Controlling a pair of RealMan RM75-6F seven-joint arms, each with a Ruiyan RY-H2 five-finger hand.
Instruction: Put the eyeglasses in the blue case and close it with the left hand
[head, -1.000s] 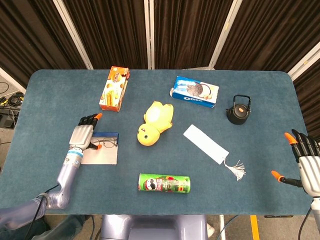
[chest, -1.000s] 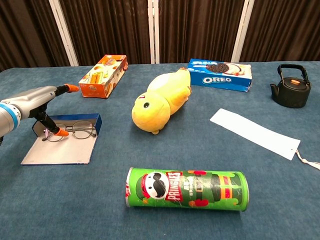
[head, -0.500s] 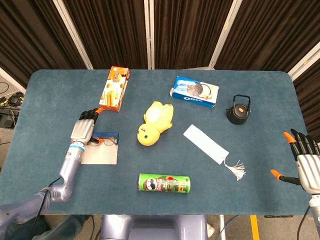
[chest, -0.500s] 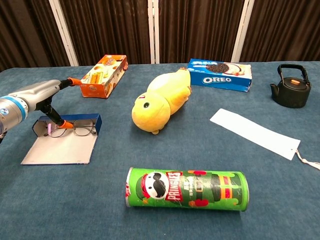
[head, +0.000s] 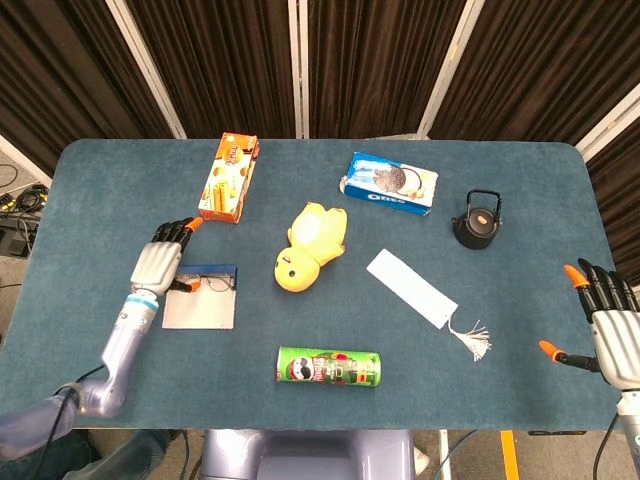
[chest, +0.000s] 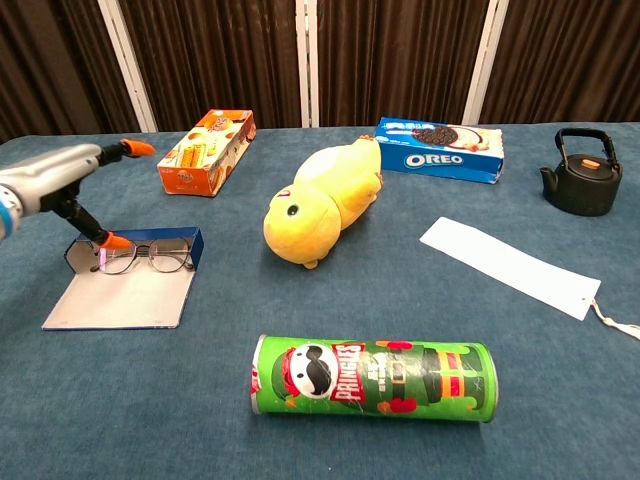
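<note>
The glasses (chest: 145, 259) are seen lying in the open blue case (chest: 120, 292), right against its short blue back wall. Thin dark frames and clear lenses can be made out, with a small pink bit at the end nearest the left hand. The inside of the case is pale grey, and its flat lid is laid open on the table (head: 120, 180) toward the robot.

The left hand (head: 158, 262) is held just above the far left corner of the case. Its fingers (head: 176, 231) are stretched out and kept close together, pointing away toward the orange box (head: 228, 177). Its orange thumb tip (chest: 112, 241) is hung down right beside the left end of the glasses; whether it touches them cannot be told. Nothing is held in this hand.

The right hand (head: 612, 333) is seen only from the head view, far from the case, at the right edge of the table. Its fingers (head: 600, 284) are spread apart and nothing is held.

To the right of the left fingers, a yellow duck toy (chest: 322, 201) is laid. Nearer the robot, a green chip can (chest: 374, 378) is lying on its side.
</note>
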